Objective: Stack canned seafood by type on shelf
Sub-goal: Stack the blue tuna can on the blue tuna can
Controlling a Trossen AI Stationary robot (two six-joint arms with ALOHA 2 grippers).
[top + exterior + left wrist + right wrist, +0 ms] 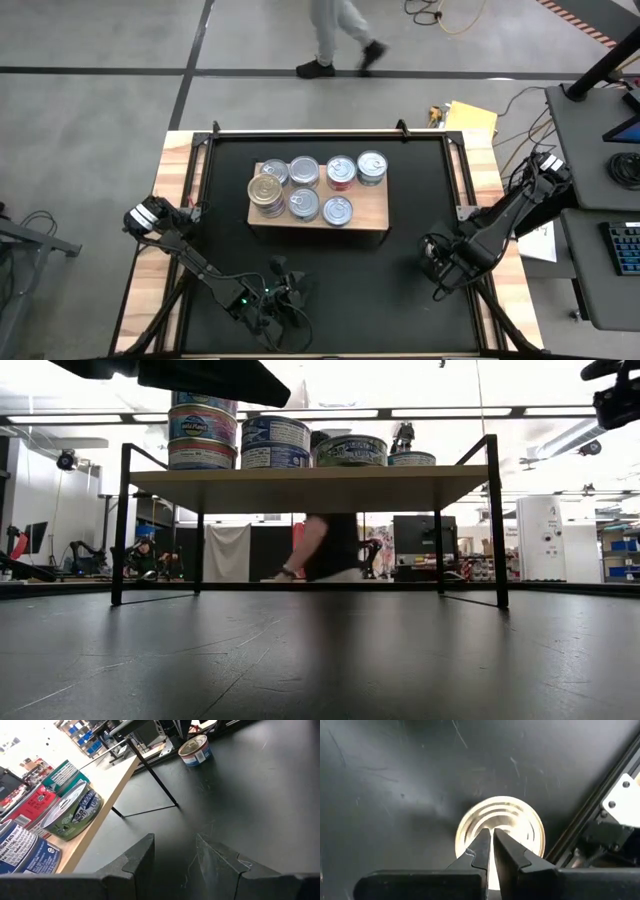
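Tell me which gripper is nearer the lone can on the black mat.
Right. The right gripper hangs directly over the lone can, jaws shut. The left gripper sits across the mat, jaws parted.

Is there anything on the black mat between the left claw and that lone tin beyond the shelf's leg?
No. In the left wrist view, only bare black mat lies between the left gripper and the lone tin.
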